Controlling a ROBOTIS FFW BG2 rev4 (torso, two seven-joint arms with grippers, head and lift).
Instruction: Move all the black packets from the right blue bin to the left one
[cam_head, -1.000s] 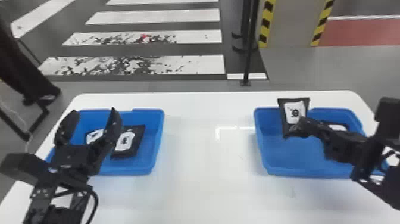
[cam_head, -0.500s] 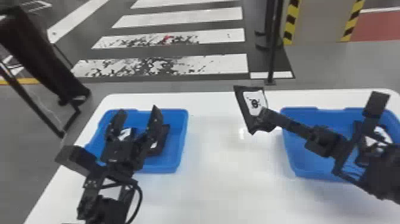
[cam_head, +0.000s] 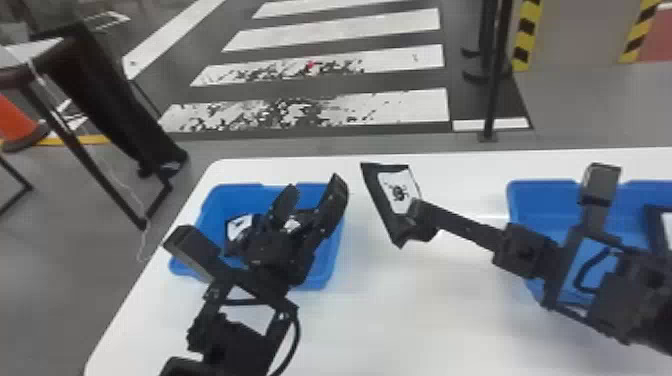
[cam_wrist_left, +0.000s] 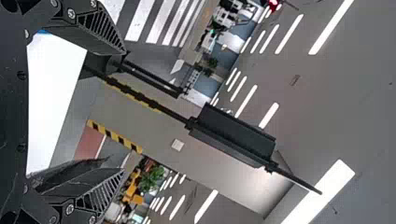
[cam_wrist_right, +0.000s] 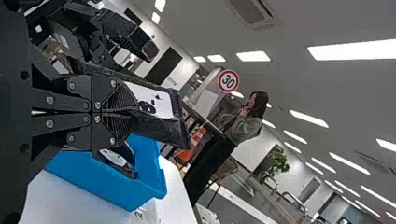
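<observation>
My right gripper (cam_head: 422, 220) is shut on a black packet (cam_head: 397, 192) with a white label, held above the table between the two bins. In the right wrist view the right gripper (cam_wrist_right: 126, 112) pinches that packet (cam_wrist_right: 161, 105). The left gripper (cam_head: 315, 200) stands open over the left blue bin (cam_head: 225, 200); in the left wrist view the left gripper (cam_wrist_left: 123, 112) has nothing between its fingers. Packets (cam_head: 239, 230) lie in the left bin, partly hidden by the left arm. At the right edge, another packet (cam_head: 652, 225) is in the right blue bin (cam_head: 540, 192).
Both bins stand on a white table (cam_head: 400, 310). The left gripper is close to the held packet, on its left side. Behind the table's far edge stands a black post (cam_head: 492, 90); a dark chair-like object (cam_head: 100, 95) is off its left side.
My right gripper has carried the packet leftward out from over the right bin, toward the left gripper. The head view has swung left. The left gripper remains over the left bin, open.
</observation>
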